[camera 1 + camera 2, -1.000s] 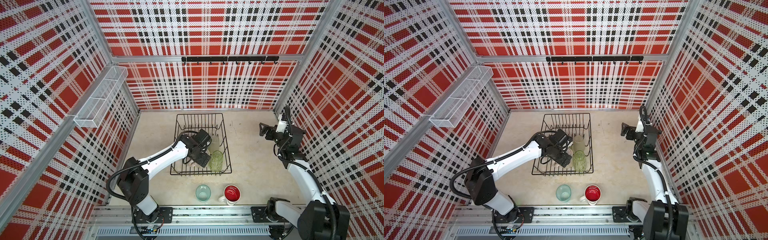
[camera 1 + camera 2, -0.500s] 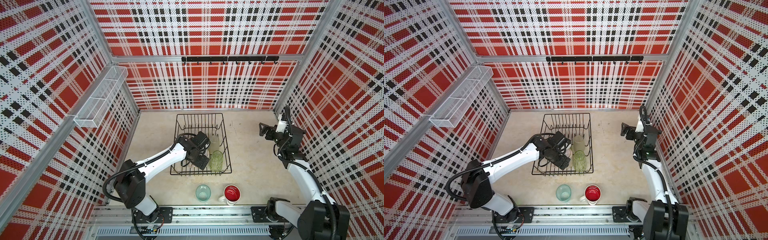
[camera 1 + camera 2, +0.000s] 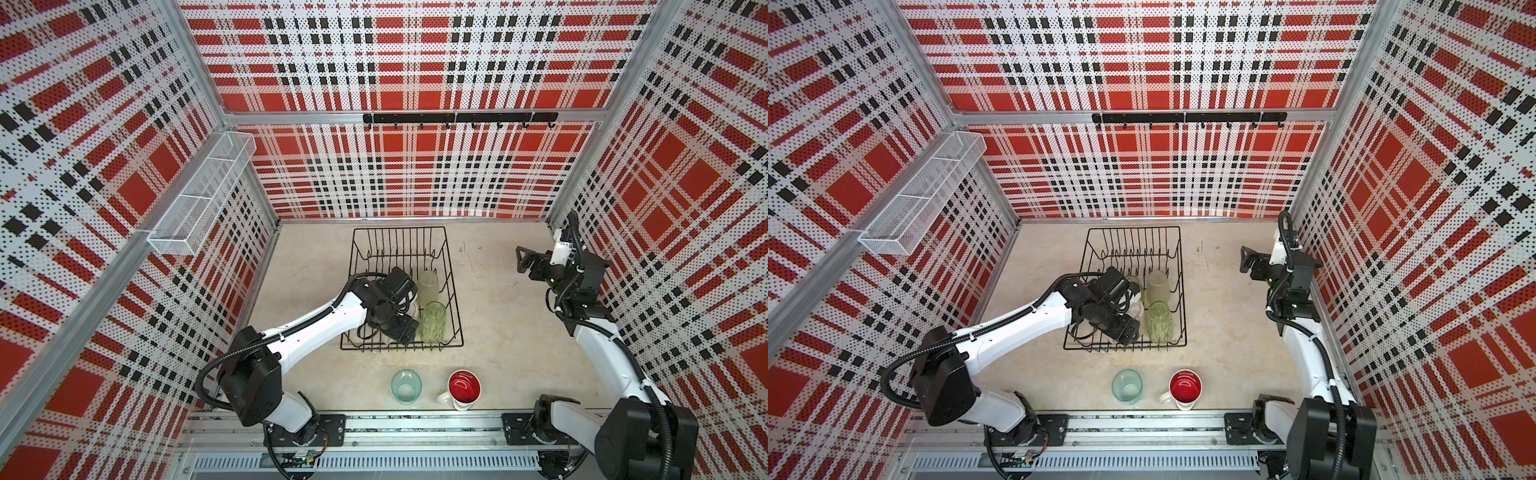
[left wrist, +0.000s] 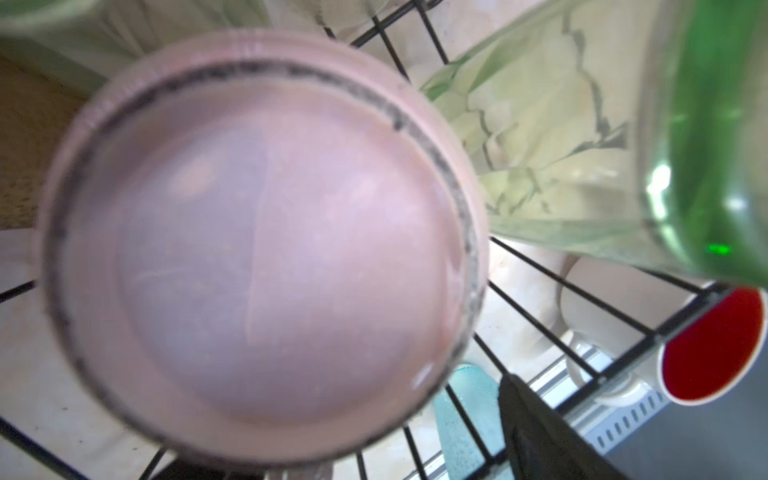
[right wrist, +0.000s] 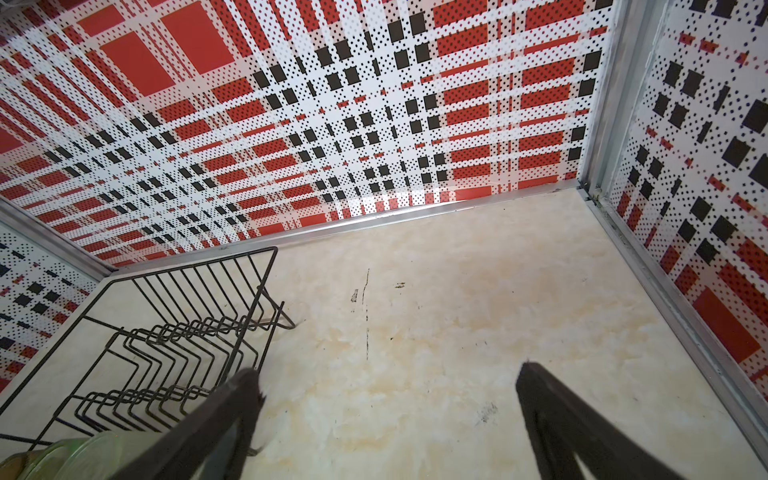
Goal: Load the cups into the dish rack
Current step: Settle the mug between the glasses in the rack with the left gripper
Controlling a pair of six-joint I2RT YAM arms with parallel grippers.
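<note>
Reaches with the left gripper (image 3: 406,306) into the dish rack (image 3: 399,227); straddles the pink mug (image 4: 266,249), turned bottom up, probably for draining; stands with jaws wide around it, yet impossible to tell if pressing or loose. Hovers with the right gripper (image 5: 388,374) spread open and empty, well aside of the rack, likely to give room; close beside the mug, frosted tumbler (image 3: 428,286) and green tumbler (image 3: 433,326), also inside; teal cup (image 3: 406,386) and white mug (image 3: 464,388) on the table (image 3: 498,332) in front, not yet loaded.
</note>
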